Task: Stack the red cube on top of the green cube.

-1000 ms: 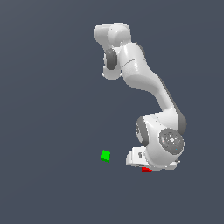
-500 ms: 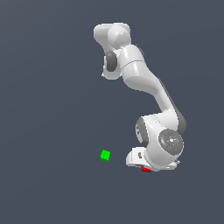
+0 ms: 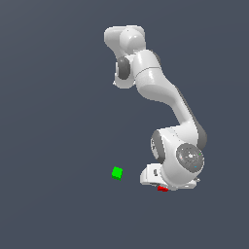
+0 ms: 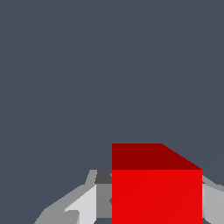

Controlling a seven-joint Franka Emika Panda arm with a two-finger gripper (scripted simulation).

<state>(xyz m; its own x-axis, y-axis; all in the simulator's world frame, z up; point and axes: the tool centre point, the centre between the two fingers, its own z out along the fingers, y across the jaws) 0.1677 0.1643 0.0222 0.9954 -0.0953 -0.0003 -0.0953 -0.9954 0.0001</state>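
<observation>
Two cubes, unstacked. Exterior view: tiny bright green cube sits alone on the desk; tiny bright red cube under the arm, well apart. Wrist view: red cube between end effector fingers, apparently gripped; lift, carry, place remain.

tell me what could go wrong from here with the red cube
1. In the wrist view the red cube sits off-centre between the gripper fingers, so it may be gripped unevenly and twist or slip.
2. The green cube lies well apart toward the exterior view's left; a loose hold could drop the cube on the way.
</observation>
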